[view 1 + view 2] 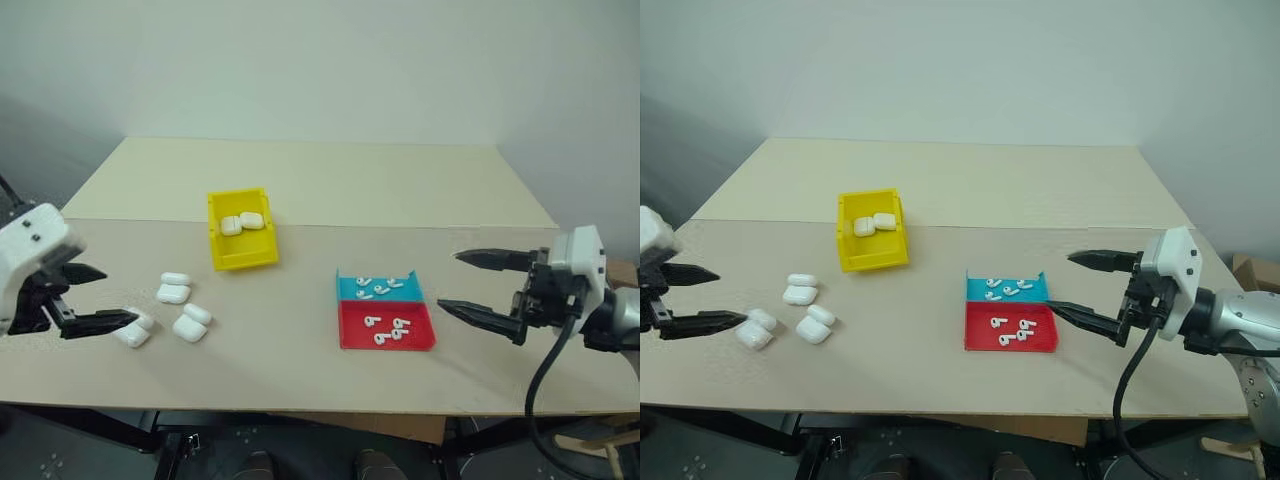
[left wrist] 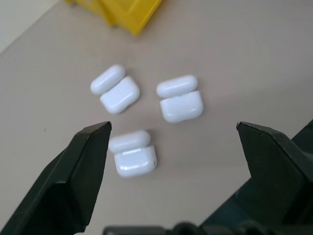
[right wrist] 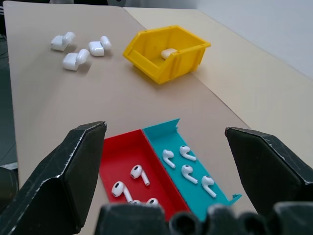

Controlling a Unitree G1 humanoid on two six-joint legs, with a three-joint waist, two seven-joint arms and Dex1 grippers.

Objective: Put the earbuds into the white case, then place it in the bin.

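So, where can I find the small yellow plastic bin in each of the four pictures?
Left eye view: small yellow plastic bin, left of centre on the table.
Right eye view: left of centre.
Left wrist view: one corner at the top edge.
Right wrist view: upper middle.
Shared landmark: the open white glossy cases lying outside the bin.

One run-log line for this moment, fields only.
left gripper: open, at loose cases | right gripper: open, beside trays | earbuds: in trays | bin: two cases inside
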